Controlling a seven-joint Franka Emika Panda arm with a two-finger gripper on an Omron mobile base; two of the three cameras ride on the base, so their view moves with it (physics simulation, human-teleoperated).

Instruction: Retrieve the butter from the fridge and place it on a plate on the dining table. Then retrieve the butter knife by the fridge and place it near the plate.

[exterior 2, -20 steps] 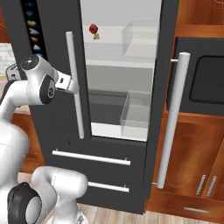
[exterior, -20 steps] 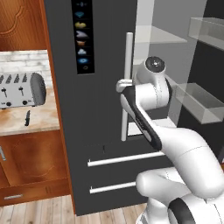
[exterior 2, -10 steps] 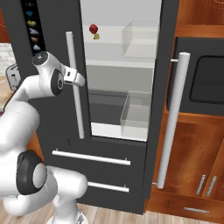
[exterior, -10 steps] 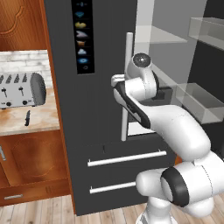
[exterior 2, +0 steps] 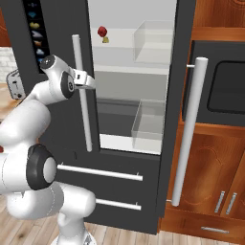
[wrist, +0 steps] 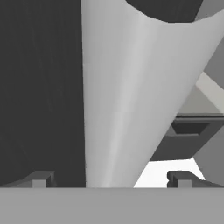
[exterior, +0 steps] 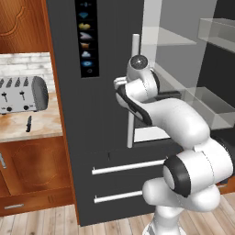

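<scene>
White and cylindrical, the long bar handle (wrist: 124, 96) of the tall dark-grey fridge (exterior: 105, 114) is seen rising between the two dark finger tips of the gripper (wrist: 111, 179) in the hand view; the jaws are spread wide, one tip on either side of the bar, and whether either tip touches it cannot be told. In the base views the gripper (exterior 2: 86, 80) is largely hidden behind the arm's own wrist, pressed close to that handle (exterior 2: 82, 91).

The fridge door stands open, and pale shelves and clear bins are shown inside. Near the front edge of the upper shelf (exterior 2: 122, 40) a tiny yellow-olive stick of butter (exterior 2: 105, 40) is seen just beside a small round red item (exterior 2: 102, 31); its shape is too small to make out. A second white bar handle (exterior 2: 189, 129) is seen on the other door.

On the beige counter (exterior: 32, 126) left of the fridge, a slim black butter knife (exterior: 29, 123) lies near the front edge, in front of a silver toaster (exterior: 22, 94) that is cut off by the frame's left border.
</scene>
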